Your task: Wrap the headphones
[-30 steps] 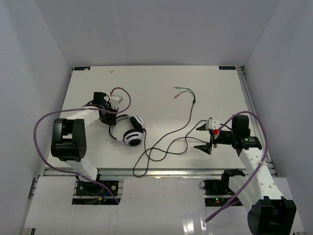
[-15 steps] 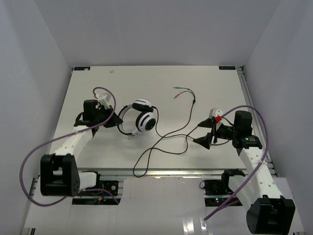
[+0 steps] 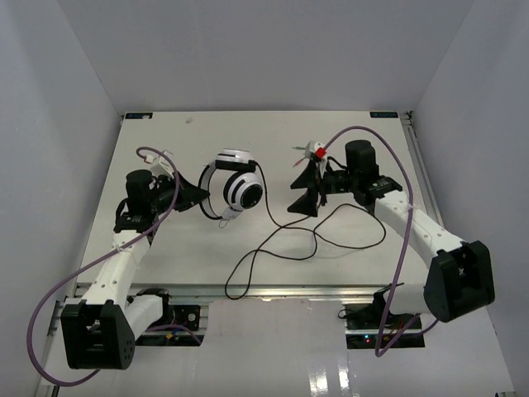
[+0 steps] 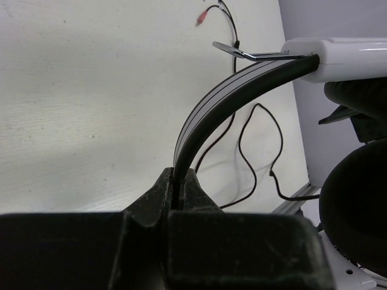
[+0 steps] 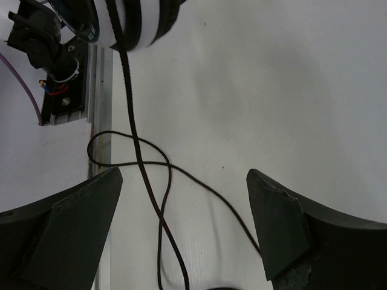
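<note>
The white-and-black headphones hang left of the table's middle, earcups facing right. My left gripper is shut on their black headband, which sits pinched between the fingertips of this gripper. The thin black cable drops from an earcup and loops across the table toward the front and right. A red plug lies at the far end. My right gripper stands wide open just right of the earcups, above the cable, holding nothing; in its wrist view the gripper has an earcup beyond it.
Thick purple robot cables arc over both arms. The metal front rail borders the table's near edge, and a cable loop reaches it. White walls enclose the left, back and right sides. An arm base shows on the rail.
The left arm stretched out and carried the headphones up and toward the table's middle. The right arm swung left and farther back, ending beside the earcups. Both grippers kept their state.
</note>
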`<state>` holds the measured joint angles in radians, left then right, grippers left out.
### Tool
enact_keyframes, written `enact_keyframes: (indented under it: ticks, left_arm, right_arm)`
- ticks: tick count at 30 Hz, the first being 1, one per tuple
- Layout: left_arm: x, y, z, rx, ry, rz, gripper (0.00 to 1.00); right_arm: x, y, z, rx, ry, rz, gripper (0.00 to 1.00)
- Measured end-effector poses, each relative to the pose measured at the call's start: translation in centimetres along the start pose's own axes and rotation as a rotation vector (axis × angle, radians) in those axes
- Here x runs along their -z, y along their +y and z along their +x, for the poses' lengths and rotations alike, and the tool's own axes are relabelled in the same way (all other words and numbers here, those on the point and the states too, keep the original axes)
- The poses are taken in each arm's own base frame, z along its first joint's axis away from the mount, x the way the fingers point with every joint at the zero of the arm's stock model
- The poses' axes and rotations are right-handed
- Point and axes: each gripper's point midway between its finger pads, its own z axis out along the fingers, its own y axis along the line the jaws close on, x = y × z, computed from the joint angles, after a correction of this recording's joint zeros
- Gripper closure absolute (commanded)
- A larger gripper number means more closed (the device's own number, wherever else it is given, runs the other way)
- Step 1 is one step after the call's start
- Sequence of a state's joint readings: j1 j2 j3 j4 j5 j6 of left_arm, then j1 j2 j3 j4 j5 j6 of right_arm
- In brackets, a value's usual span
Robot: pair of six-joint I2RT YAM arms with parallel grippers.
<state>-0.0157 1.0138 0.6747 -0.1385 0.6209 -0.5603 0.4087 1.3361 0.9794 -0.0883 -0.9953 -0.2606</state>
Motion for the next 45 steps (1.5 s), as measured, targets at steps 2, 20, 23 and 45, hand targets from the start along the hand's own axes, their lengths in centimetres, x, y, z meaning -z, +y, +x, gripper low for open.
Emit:
enact_keyframes:
  ticks: [2, 20, 23, 45]
  left_arm:
    - [0.1, -0.4, -0.5, 0.022, -0.006, 0.002, 1.0]
    - [1.5, -4.8, -5.0, 0.128, -0.087, 0.045, 1.0]
    - [1.7, -5.2, -5.8, 0.162, -0.107, 0.047, 1.0]
    - [2.7, -3.8, -12.4, 0.381, -0.386, -0.045, 1.0]
  right_arm:
    - [-1.3, 0.3, -0.8, 0.028, 0.003, -0.042, 0.1]
    - [-4.4, 5.5, 7.3, 0.02, 0.118, -0.301, 0.35]
    - [-4.0, 6.0, 8.8, 0.033, 0.138, -0.319, 0.49]
    - [-0.8, 4.0, 9.2, 0.213, 0.302, -0.078, 0.92]
